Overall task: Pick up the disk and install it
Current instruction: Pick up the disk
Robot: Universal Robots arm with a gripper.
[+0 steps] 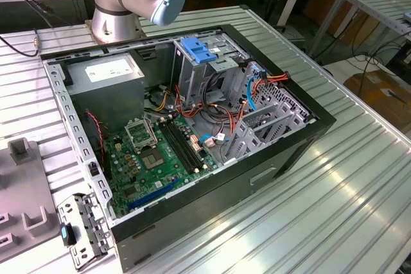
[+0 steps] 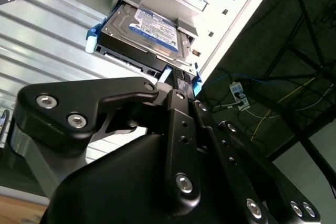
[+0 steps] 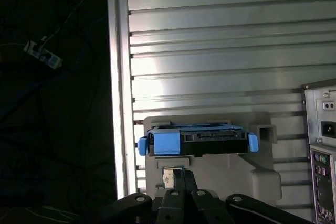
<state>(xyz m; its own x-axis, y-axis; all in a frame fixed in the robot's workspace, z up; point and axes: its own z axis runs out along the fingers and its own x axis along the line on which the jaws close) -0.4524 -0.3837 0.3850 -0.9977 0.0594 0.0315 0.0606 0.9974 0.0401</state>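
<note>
The disk (image 2: 147, 27) is a dark metal hard drive with a white and blue label and blue side rails. It stands upright in a pale grey holder (image 3: 220, 174) on the ribbed metal table. In the first wrist view the disk (image 3: 210, 136) shows end-on, with a blue tab on its near face. My gripper (image 3: 177, 174) is shut, its black fingers together just short of that near end. In the second wrist view the gripper (image 2: 178, 77) reaches the drive's near edge, with nothing held between the fingers.
The open computer case (image 1: 282, 152) lies on the table, with a metal drive cage under a blue tab (image 1: 196, 49) and loose cables. The table's edge (image 3: 118, 77) runs beside the holder, with dark floor beyond. The case's rear panel (image 3: 320, 145) stands nearby. A grey fixture (image 1: 19, 190) sits at the exterior view's left.
</note>
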